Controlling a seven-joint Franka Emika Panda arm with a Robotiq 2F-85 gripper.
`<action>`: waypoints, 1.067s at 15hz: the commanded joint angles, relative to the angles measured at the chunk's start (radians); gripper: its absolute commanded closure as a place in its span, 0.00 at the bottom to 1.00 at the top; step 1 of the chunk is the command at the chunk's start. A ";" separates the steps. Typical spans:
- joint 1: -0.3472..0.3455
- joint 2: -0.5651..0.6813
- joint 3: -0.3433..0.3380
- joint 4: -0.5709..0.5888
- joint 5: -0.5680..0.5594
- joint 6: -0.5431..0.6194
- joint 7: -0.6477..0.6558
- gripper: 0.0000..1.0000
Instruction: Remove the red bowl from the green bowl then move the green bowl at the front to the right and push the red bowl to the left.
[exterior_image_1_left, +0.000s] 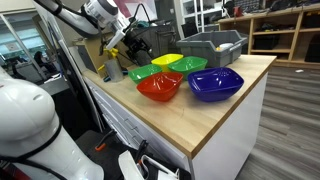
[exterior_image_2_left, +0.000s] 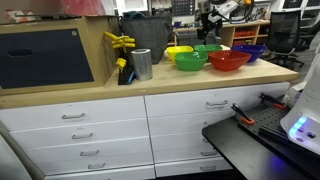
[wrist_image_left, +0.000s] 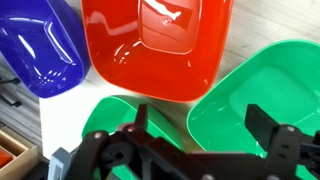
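**Wood-top counter: red bowl out, jaws wide**

Pale wood-grain counter (exterior_image_1_left: 232, 108) over white drawer fronts with metal bar handles, workshop shelving behind.

- Red bowl (wrist_image_left: 155, 45): glossy moulded plastic, rounded-square rim, flat square floor catching glare. Sits on the wood by itself, nested in nothing, just ahead of the fingertips. In both exterior views it is set back from the counter's front edge (exterior_image_1_left: 160, 87) (exterior_image_2_left: 229, 60).
- Green bowl (wrist_image_left: 262, 92): same shape and sheen, bright green, empty. It lies under one finger with its rim just beside the red rim; can't tell if they touch. Also seen at (exterior_image_1_left: 147, 72) (exterior_image_2_left: 190, 61).
- Gripper (wrist_image_left: 200, 118): black, angular links. Jaws stand wide and hold nothing, hanging above the gap between the two green rims.
- Second green bowl (wrist_image_left: 112, 118): a look-alike, under the other finger.
- Blue bowl (wrist_image_left: 35, 45): translucent deep blue, beyond that finger, off to the side.
- Yellow bowl (exterior_image_1_left: 166, 60): behind the greens.
- Grey plastic bin (exterior_image_1_left: 212, 44): ribbed, far back.
- Metal cup (exterior_image_2_left: 141, 64): dull and cylindrical, well apart from the bowls.
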 joint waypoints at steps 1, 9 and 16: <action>0.009 0.008 0.008 0.052 0.135 -0.073 -0.021 0.00; 0.041 0.033 0.013 0.168 0.497 -0.249 -0.014 0.00; 0.052 0.045 0.018 0.319 0.581 -0.473 -0.011 0.00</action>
